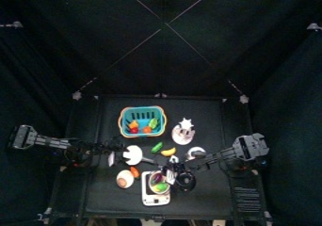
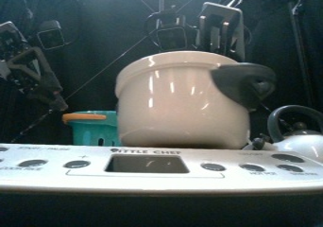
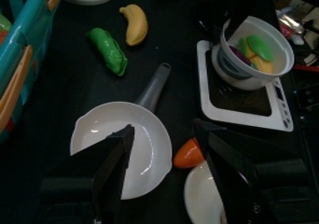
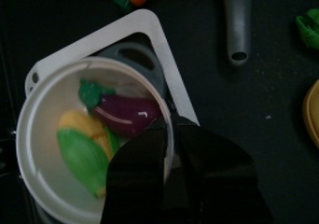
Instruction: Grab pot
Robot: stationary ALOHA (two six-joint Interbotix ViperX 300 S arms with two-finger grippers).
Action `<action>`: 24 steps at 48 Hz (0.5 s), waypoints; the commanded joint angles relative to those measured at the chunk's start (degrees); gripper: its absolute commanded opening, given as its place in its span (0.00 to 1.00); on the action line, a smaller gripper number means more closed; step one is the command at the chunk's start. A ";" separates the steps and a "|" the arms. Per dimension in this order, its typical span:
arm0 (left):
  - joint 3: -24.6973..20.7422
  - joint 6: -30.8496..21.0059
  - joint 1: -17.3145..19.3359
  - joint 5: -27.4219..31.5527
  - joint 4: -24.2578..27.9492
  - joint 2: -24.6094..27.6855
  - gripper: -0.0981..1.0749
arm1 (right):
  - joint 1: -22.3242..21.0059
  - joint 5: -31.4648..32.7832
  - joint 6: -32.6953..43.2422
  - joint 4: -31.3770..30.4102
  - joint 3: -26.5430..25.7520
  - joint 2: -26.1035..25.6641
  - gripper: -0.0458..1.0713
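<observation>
The pot (image 2: 183,98) is white with a black side handle and stands on a white toy stove (image 2: 151,161) at the table's front. It holds green, yellow and purple toy food. It also shows in the top view (image 1: 157,182), the left wrist view (image 3: 253,50) and the right wrist view (image 4: 69,134). My right gripper (image 4: 171,148) is at the pot's rim, one jaw inside and one outside, closed on the wall. In the top view it (image 1: 185,177) is just right of the pot. My left gripper (image 3: 169,172) is open over a white pan (image 3: 118,139), left of the stove.
A blue basket (image 1: 142,121) with toy food stands at the back. A white round thing (image 1: 185,131) lies to its right. A banana (image 3: 133,22), a green pod (image 3: 108,50) and an orange piece (image 3: 187,153) lie near the pan. A kettle (image 2: 297,131) stands right of the pot.
</observation>
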 commanded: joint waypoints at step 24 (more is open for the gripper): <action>-0.44 0.09 0.00 -0.26 0.09 0.18 0.85 | 0.09 4.39 0.53 -1.85 1.05 -8.53 0.31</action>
